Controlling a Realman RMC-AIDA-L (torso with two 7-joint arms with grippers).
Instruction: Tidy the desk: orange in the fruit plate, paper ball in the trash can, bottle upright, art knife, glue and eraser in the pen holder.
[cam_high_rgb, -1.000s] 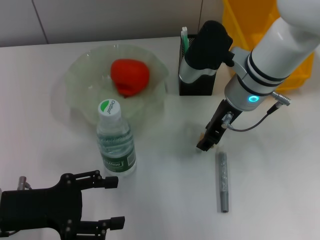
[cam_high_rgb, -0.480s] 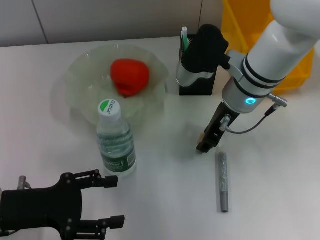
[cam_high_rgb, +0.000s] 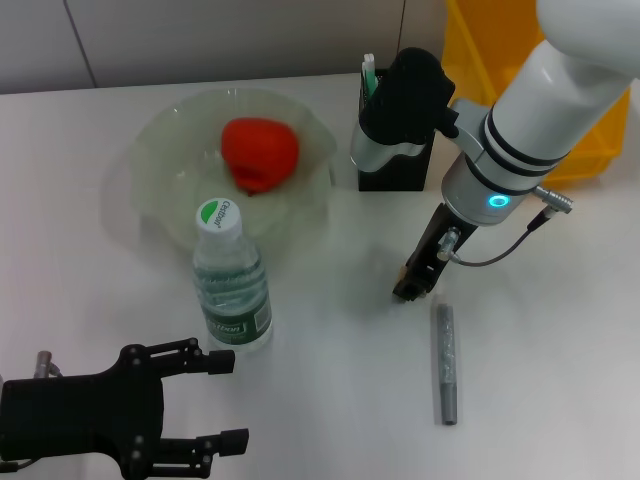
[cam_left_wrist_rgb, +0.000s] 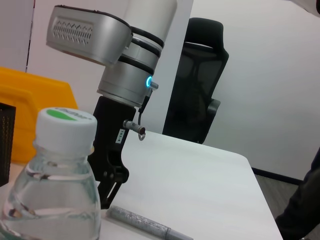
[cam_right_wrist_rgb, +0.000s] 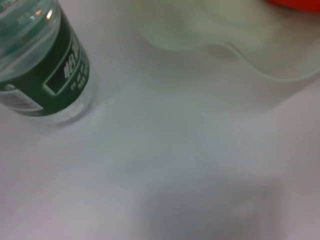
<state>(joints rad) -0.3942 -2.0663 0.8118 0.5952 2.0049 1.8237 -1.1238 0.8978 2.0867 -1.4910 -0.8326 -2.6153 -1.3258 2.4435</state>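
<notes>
My right tool (cam_high_rgb: 410, 287) is down at the tabletop (cam_high_rgb: 560, 330), tips low just beyond the far end of the glue (cam_high_rgb: 446, 364). Its fingers are partly open and closing; whether they are pinching the eraser yet, I cannot tell; their tips blur into one dark shape. No eraser shows clearly. Best play, I judge: confirm a firm pinch first, lift straight up, then swing over the pen holder (cam_high_rgb: 372, 175) without nudging the glue. Orange (cam_high_rgb: 260, 152) sits in the fruit plate (cam_high_rgb: 160, 140), bottle (cam_high_rgb: 232, 285) stands upright. My left tool (cam_high_rgb: 215, 403) is parked near, fingers spread wide. The trash can (cam_high_rgb: 480, 50) is cut off; no paper ball visible.
</notes>
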